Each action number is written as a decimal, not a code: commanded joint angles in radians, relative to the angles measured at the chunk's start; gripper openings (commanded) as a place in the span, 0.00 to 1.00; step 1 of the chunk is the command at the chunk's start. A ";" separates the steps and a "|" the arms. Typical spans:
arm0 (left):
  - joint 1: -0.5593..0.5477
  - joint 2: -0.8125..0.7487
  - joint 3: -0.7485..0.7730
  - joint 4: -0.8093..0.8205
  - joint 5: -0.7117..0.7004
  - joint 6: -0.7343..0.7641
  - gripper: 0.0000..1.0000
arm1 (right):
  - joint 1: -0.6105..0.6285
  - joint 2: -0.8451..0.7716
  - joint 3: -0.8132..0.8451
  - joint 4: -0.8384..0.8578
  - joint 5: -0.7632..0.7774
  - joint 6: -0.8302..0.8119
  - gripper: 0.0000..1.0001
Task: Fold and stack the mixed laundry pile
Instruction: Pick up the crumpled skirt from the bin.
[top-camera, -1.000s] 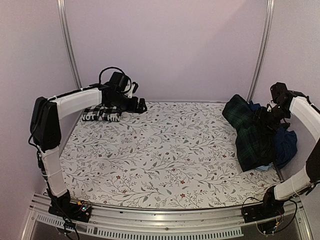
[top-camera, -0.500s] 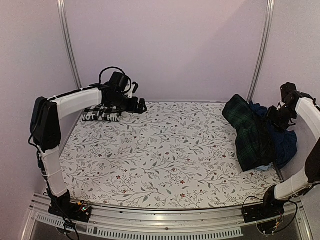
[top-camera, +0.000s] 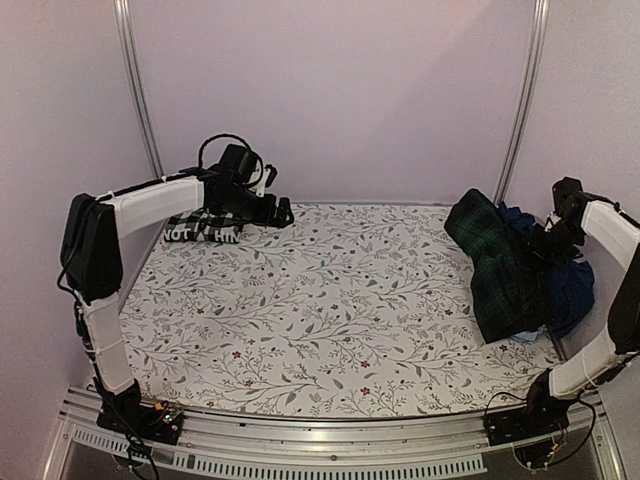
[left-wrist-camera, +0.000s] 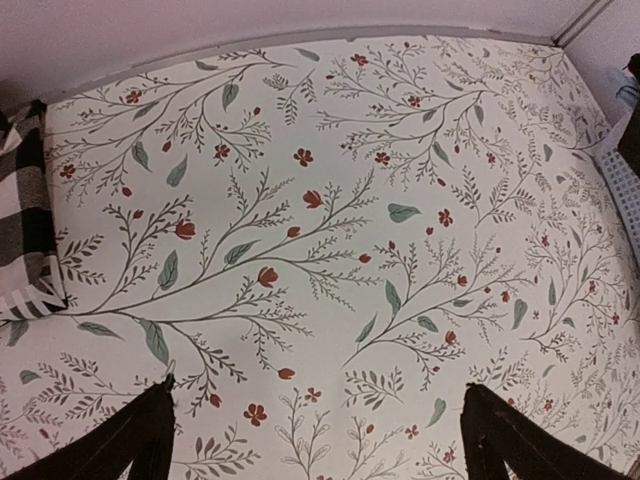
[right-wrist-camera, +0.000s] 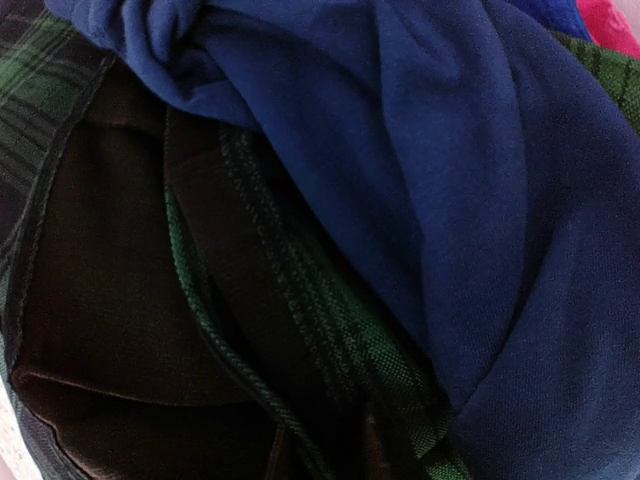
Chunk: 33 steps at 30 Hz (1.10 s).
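The laundry pile lies at the table's right edge: a dark green-navy plaid garment (top-camera: 500, 265) draped over a navy piece (top-camera: 570, 290), with a bit of light blue (top-camera: 525, 337) at the front. My right gripper (top-camera: 548, 245) is pressed into the pile's top between the plaid and the navy. Its wrist view is filled with plaid cloth (right-wrist-camera: 150, 250), navy cloth (right-wrist-camera: 480, 180) and a pink corner (right-wrist-camera: 612, 25), and its fingertips show at the bottom edge. A folded black-and-white checked shirt (top-camera: 200, 230) (left-wrist-camera: 20, 230) lies at the back left. My left gripper (top-camera: 280, 210) (left-wrist-camera: 320, 440) hovers open beside it, holding nothing.
The floral-printed white covering (top-camera: 330, 300) spans the table. Pale walls and metal corner posts (top-camera: 520, 100) close the back and sides. A metal rail (top-camera: 330, 440) runs along the near edge between the arm bases.
My right wrist has swung to the right and dipped, and its gripper has sunk deeper into the pile between plaid and navy. The left arm has not moved.
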 joint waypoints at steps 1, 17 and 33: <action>0.002 0.019 0.026 -0.003 -0.009 0.006 1.00 | -0.001 0.011 0.056 0.021 -0.067 -0.026 0.07; 0.004 0.032 0.078 -0.014 -0.016 -0.005 1.00 | 0.001 -0.086 0.401 0.201 -0.586 0.009 0.00; 0.065 0.002 0.077 -0.023 0.020 -0.114 1.00 | 0.363 0.174 0.823 0.578 -0.860 0.242 0.00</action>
